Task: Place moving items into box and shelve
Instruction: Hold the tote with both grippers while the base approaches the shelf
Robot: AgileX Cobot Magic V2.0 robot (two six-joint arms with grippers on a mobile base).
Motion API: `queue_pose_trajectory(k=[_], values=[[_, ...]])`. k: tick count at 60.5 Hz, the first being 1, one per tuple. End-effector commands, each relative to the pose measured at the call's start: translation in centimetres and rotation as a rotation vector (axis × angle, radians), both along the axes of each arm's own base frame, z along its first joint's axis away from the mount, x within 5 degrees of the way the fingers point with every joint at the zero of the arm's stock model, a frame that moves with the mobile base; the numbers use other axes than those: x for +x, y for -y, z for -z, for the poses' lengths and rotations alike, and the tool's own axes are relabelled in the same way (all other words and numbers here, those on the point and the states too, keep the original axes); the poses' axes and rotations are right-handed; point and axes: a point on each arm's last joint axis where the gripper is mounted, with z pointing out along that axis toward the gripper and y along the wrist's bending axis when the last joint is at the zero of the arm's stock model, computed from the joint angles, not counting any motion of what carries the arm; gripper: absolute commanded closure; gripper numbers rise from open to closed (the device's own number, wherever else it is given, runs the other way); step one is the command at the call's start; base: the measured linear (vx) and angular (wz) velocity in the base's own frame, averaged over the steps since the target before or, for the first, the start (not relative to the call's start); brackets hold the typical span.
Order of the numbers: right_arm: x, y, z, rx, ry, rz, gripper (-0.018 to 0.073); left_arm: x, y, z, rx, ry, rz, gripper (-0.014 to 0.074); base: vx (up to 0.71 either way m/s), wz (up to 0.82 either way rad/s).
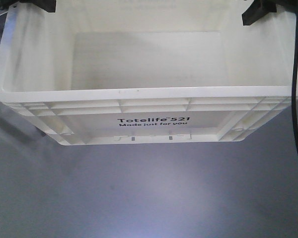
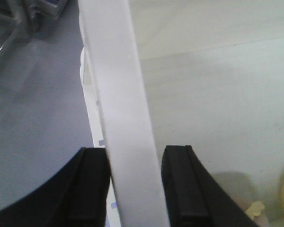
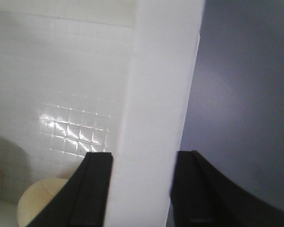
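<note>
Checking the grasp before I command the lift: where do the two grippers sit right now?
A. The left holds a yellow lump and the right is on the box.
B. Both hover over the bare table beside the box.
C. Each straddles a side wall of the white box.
C: in the wrist views, the left gripper and the right gripper each straddle a side wall of the white box and are closed against it.

A matte grey surface (image 1: pixel 149 198) filled the lower half of the front view, with a pale sheen of overhead light near the bottom edge. A thin black cable (image 1: pixel 297 119) ran down the right side of the same view. In the left wrist view, blurred dark-grey, metallic-looking shapes (image 2: pixel 33 14) crowded the top-left corner, too indistinct to identify.
</note>
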Motion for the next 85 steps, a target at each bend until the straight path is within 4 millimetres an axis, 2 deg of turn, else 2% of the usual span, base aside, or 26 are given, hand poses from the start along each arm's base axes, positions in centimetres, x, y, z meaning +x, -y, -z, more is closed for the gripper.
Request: queue_pose_trajectory(k=[1, 38, 85], values=[[-1.57, 0.34, -2.68, 0.023, 0.089, 0.018, 0.0564, -1.85, 0.38, -3.87, -0.11, 0.191, 0.03, 0.0603, 0.41, -0.81], [-1.59, 0.32, -2.68, 0.025, 0.088, 0.017, 0.0564, -1.78, 0.4, -3.8, -0.109, 0.188, 0.03, 0.0603, 0.41, -0.69], [-1.58, 0.32, -2.68, 0.026, 0.088, 0.018, 0.0564, -1.77, 0.4, -3.81, -0.11, 0.189, 0.03, 0.0603, 0.46, -0.43]])
